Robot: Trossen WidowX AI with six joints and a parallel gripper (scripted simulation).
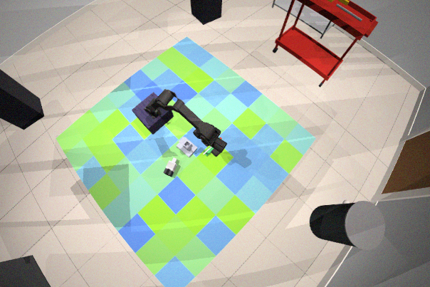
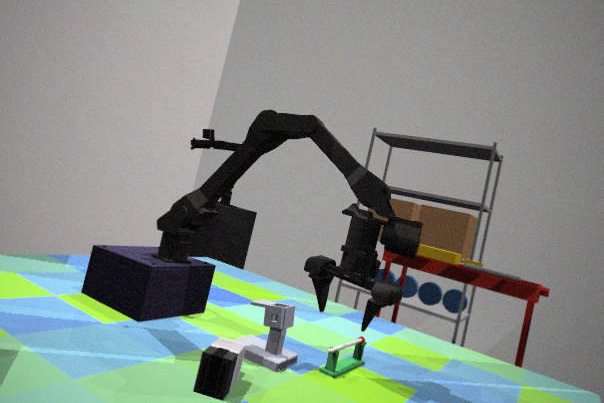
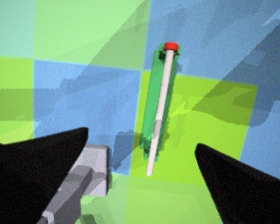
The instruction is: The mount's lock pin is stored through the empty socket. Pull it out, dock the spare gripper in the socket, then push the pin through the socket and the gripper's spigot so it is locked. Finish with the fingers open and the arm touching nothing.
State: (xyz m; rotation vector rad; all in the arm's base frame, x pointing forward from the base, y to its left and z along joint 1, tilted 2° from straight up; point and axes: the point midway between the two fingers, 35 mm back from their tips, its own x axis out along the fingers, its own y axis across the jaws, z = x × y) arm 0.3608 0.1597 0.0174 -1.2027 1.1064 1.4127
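The lock pin [image 2: 345, 345] [image 3: 164, 86], white with a red head, lies across the two uprights of the green rack [image 2: 344, 367] [image 3: 150, 111]. The grey mount [image 1: 186, 147] [image 2: 281, 360] [image 3: 99, 184] stands beside the rack; its raised socket [image 2: 284, 316] shows an open side hole with no pin through it. The spare gripper [image 1: 171, 167] [image 2: 220, 368], a white body with a dark end, rests on the mat near the mount, outside the wrist view. My gripper [image 2: 343, 320] [image 3: 142, 140] is open and empty, above the rack, touching nothing. Its fingertips are hidden in the top view.
The arm's dark base block [image 1: 152, 124] [image 2: 117, 289] stands on the chequered mat, beyond the mount. The mount's socket rises to the fingers' left in the wrist view. A red cart [image 1: 310, 53] and a metal shelf stand off the mat, with dark pillars around it.
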